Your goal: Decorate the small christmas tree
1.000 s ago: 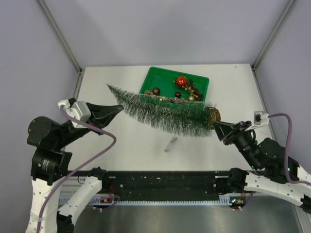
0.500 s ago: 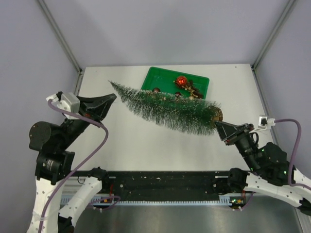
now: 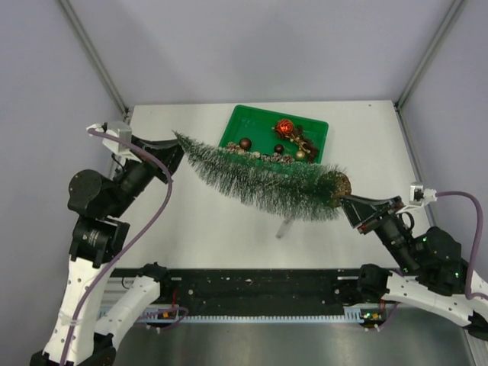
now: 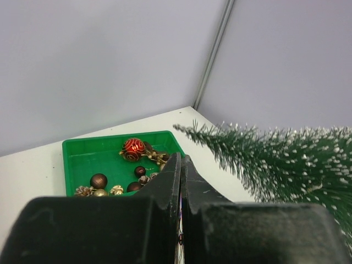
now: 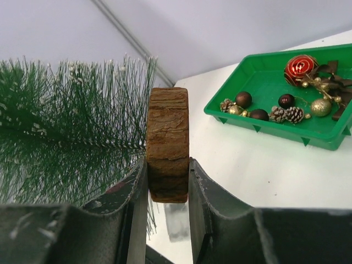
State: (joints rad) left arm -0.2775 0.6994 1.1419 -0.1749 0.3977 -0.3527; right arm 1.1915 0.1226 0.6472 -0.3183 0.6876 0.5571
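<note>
Hanging clear of the counter [image 3: 191,221], the tree [image 3: 259,174] lay nearly level in the air. Its wooden base [image 5: 168,143] was pinched in the right claw [image 3: 345,200], and its tip pointed far-left across the near rim of the tray [image 3: 232,130]. The long axis therefore ran from that claw away toward the left arm. The left claw [image 3: 174,149], clenched on nothing, sat just beside the tip, the nearer of the two to the top end, while the right alone carried the weight. To stand the tree up, I judged, the base would have to swing down under the tip. The right wrist view showed the grip itself, the bark edge squeezed between two fingers [image 5: 206,190], which was too small to make out from overhead. Only the overhead view showed the tree's whole length. The left wrist view showed that claw's fingers pressed together and the baubles [image 4: 133,148] lying open in the tray, whereas from overhead the bristles overlapped the tray's near edge.
</note>
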